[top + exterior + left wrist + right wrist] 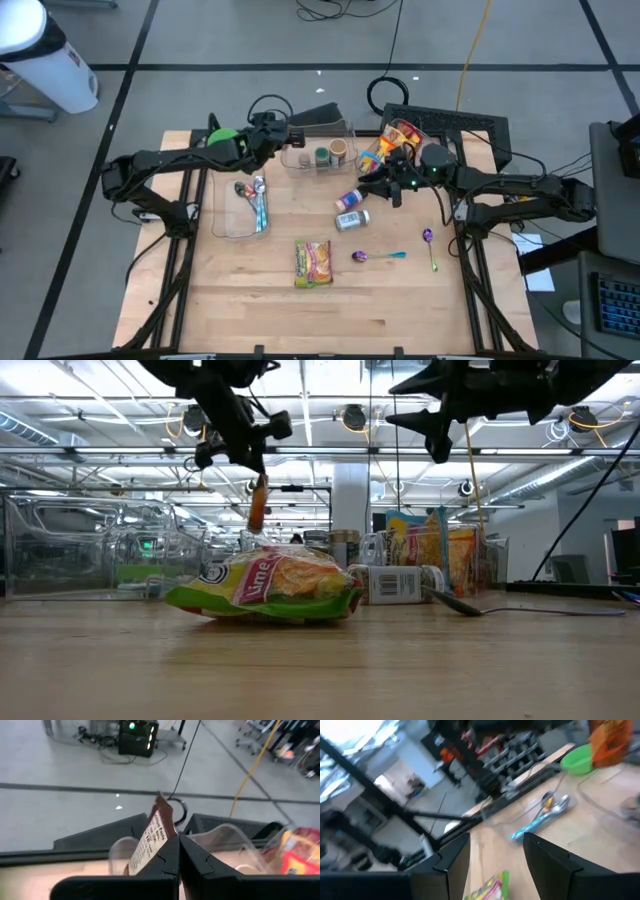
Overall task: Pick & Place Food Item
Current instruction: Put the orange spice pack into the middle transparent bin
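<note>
Above the clear bin (318, 155), the left hand (178, 851) pinches a thin, light, bendy snack packet (153, 834) by its top edge, while the right hand (495, 855) hangs open.

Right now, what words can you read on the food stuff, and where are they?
"Lime": on the green and yellow snack bag, low view.
White bottle label: print too small to read.
Brown packet in the left pincer: printed lines too blurred to read.
</note>
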Robot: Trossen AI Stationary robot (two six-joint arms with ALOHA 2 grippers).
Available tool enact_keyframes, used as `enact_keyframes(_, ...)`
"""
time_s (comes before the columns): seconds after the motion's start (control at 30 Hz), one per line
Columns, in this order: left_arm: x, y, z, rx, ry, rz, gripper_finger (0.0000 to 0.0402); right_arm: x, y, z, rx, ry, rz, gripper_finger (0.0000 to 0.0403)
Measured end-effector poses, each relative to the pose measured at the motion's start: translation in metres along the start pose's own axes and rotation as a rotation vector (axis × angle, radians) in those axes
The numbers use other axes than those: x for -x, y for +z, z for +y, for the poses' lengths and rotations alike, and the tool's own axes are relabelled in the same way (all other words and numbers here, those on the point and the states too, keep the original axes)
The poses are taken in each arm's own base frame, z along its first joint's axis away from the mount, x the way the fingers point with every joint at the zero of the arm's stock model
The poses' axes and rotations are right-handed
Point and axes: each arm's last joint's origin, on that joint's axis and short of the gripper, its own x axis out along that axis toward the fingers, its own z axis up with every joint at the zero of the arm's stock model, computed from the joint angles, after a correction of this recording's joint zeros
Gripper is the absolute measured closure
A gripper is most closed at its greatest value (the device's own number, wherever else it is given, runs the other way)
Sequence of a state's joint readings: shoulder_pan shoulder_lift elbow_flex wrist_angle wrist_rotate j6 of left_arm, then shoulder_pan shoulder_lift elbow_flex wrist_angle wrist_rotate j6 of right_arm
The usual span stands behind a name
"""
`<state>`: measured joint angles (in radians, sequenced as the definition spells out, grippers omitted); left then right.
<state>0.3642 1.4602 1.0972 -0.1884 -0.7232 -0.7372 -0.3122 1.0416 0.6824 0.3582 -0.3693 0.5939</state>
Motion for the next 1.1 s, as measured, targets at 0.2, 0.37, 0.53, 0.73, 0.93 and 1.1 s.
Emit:
enact_keyframes(0.2, -0.017, -0.016, -0.007, -0.034, 0.022, 0.0, 0.0401, 0.001, -0.006, -0.006, -0.034, -0.056, -0.064, 0.0227)
enact_keyframes(0.37, -0.029, -0.03, -0.009, -0.044, 0.039, 0.012, 0.0401, 0.001, -0.006, -0.006, -0.037, -0.059, -0.065, 0.0227)
enact_keyframes(0.53, -0.038, -0.042, -0.01, -0.059, 0.063, 0.032, 0.0401, 0.001, -0.006, -0.007, -0.045, -0.062, -0.062, 0.0227)
enact_keyframes(0.73, -0.046, -0.054, -0.009, -0.078, 0.089, 0.056, 0.0401, 0.001, -0.007, -0.007, -0.053, -0.07, -0.059, 0.0227)
enact_keyframes(0.93, -0.046, -0.062, -0.006, -0.102, 0.128, 0.09, 0.0401, 0.001, -0.007, -0.008, -0.068, -0.091, -0.066, 0.0227)
enact_keyframes(1.1, -0.041, -0.069, -0.005, -0.138, 0.157, 0.126, 0.0401, 0.001, -0.009, -0.01, -0.078, -0.107, -0.043, 0.0227)
